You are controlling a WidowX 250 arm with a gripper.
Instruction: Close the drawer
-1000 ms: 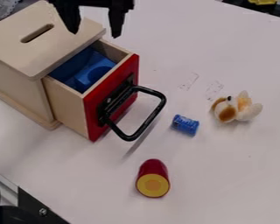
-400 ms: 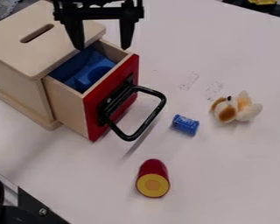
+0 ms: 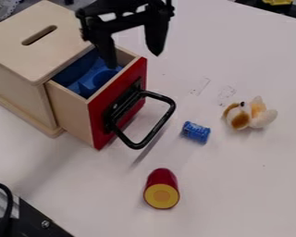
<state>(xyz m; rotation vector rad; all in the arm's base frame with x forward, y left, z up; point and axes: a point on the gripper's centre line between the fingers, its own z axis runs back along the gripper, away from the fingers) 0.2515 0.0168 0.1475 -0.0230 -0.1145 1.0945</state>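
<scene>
Nearest us, on the pale worktop [image 3: 237,180], a short red cylinder with a yellow end [image 3: 162,190] lies on its side; beyond it we see a small blue cylinder [image 3: 195,132], also lying down, and a white-and-brown soft toy [image 3: 240,118]. All three lie apart from the box [image 3: 56,55], a pale wooden one with a slotted top, so we judge that none of them blocks the inward path. The drawer [image 3: 74,113], wooden with a red front panel [image 3: 97,109], stands well out of that box with blue pieces [image 3: 76,74] inside, and its black loop handle [image 3: 157,127] juts towards us over the worktop. We see the black two-finger tool [image 3: 134,59] above the drawer's far corner, its fingers apart and nothing between them. One fingertip is over the open compartment and the other outside the front, and we take this straddling pose as a way to get one finger to the outer face; we cannot tell whether either touches. Closing has yet to be done: we think the outer finger needs to press the panel squarely towards the box, since a push at one corner could skew and jam it.
</scene>
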